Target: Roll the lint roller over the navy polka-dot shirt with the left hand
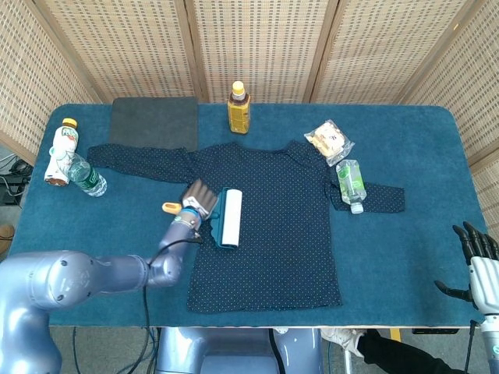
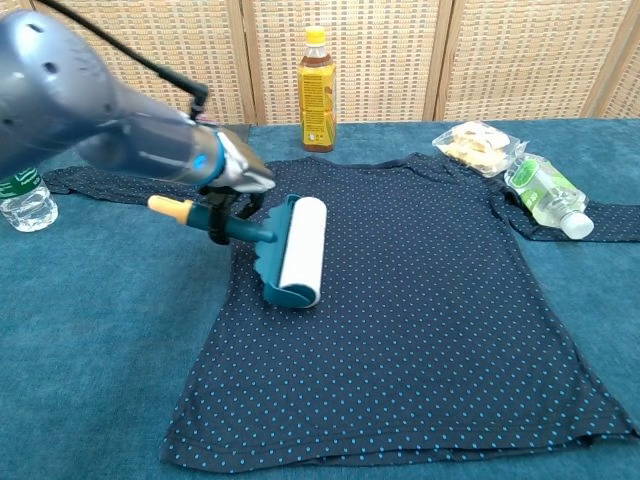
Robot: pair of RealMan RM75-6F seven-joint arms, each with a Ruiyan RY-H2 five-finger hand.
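The navy polka-dot shirt point(image 1: 273, 234) point(image 2: 420, 310) lies flat in the middle of the blue table. My left hand point(image 1: 196, 201) point(image 2: 232, 180) grips the teal handle of the lint roller point(image 1: 231, 218) point(image 2: 300, 250). The roller's white drum rests on the shirt's left half, its axis running front to back. The handle's orange end point(image 2: 165, 207) sticks out to the left. My right hand point(image 1: 477, 261) hangs off the table's right front corner, fingers spread, holding nothing.
An orange drink bottle point(image 1: 238, 107) stands behind the shirt. A snack bag point(image 1: 328, 140) and a small green bottle point(image 1: 351, 184) lie by the right sleeve. Two bottles point(image 1: 66, 156) lie at the far left, and a dark grey mat point(image 1: 153, 122) lies at back left.
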